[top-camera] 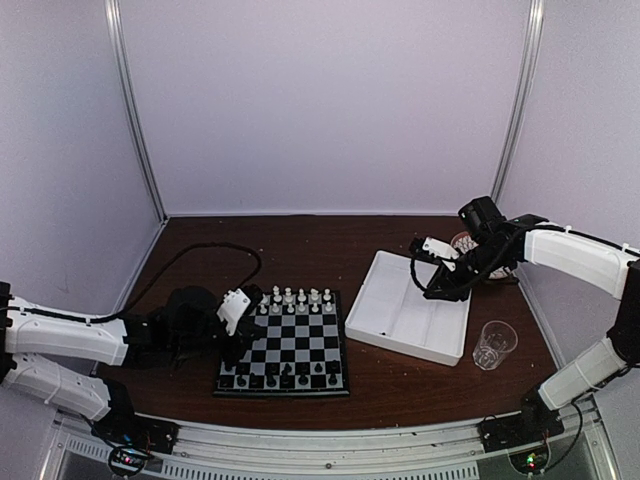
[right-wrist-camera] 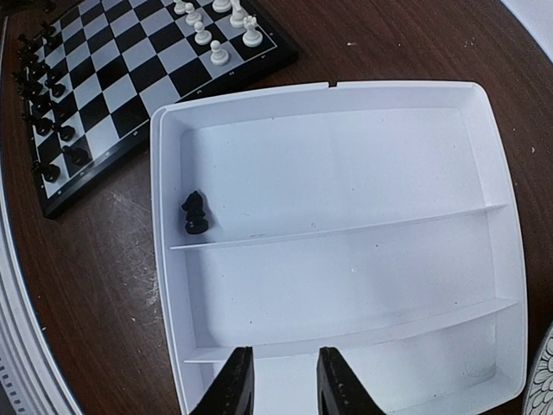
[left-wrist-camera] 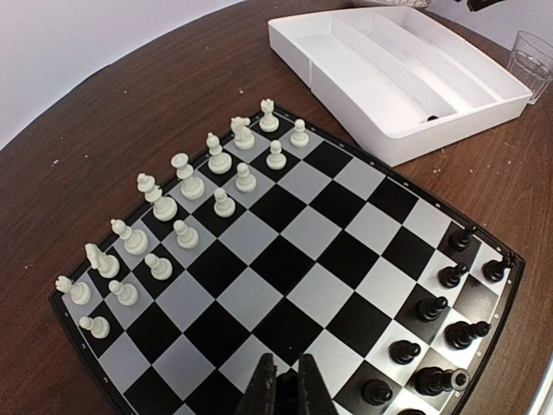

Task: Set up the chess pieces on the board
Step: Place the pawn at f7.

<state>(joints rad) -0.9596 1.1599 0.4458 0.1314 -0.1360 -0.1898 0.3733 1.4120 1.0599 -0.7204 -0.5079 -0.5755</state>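
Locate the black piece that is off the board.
Right wrist view: the black piece lies in the white tray, widest compartment, by the wall nearest the board.

Under the left gripper (left-wrist-camera: 285, 372) a corner of the board (left-wrist-camera: 285, 259) runs off frame; beside the right gripper (right-wrist-camera: 283, 356) the tray (right-wrist-camera: 346, 164) is cut off too.

No legible text, no labels, no numbers

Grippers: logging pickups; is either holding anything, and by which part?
A black piece is held. The left gripper is shut on it, over the board; the right gripper hangs open above the tray, where another black piece lies.
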